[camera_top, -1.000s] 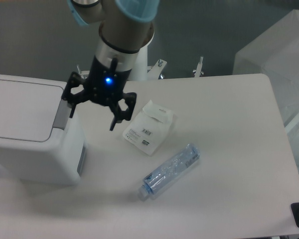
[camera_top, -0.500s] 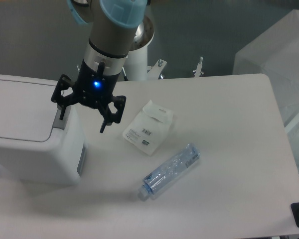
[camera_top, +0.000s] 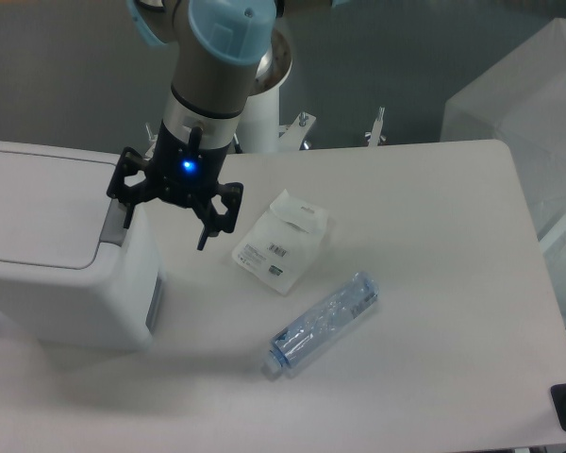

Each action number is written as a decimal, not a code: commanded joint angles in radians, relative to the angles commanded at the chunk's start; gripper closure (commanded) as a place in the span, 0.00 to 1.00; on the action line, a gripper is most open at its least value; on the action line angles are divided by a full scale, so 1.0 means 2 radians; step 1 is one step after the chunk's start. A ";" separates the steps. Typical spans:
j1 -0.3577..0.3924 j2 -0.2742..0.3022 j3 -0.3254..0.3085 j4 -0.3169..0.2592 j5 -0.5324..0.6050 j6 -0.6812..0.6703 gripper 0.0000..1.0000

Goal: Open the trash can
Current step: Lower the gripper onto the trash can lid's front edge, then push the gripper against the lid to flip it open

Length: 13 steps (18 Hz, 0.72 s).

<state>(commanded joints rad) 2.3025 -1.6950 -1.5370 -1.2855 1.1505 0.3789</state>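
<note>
Since half a second ago the pincer [camera_top: 166, 223] has shifted slightly right and lower, its fingers spread wide, one over the grey tab at the trash can's right edge. On the white counter [camera_top: 434, 283], the trash can [camera_top: 61, 250] sits at the left, lid closed. A white packet [camera_top: 281, 243] and clear bottle [camera_top: 323, 323] lie near the middle.

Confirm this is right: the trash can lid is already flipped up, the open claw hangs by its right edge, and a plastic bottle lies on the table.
Not quite. The fixed camera shows the trash can with its lid flat and shut, not flipped up. The rest holds: the open claw hangs by the can's right edge, over the grey push tab, and the plastic bottle lies on the table.
</note>
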 joint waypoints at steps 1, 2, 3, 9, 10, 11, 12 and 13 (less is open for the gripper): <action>0.000 -0.002 0.000 0.000 0.000 -0.001 0.00; 0.000 -0.002 -0.002 0.002 0.000 0.000 0.00; 0.000 -0.001 -0.002 0.002 0.000 0.000 0.00; 0.000 -0.003 -0.002 0.001 0.000 0.000 0.00; 0.000 -0.002 -0.002 0.000 0.000 0.000 0.00; 0.000 0.000 -0.002 -0.002 -0.001 -0.001 0.00; 0.001 0.002 0.000 -0.002 -0.002 -0.002 0.00; 0.000 0.005 0.000 -0.002 -0.003 -0.002 0.00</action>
<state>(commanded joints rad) 2.3025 -1.6859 -1.5370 -1.2901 1.1444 0.3758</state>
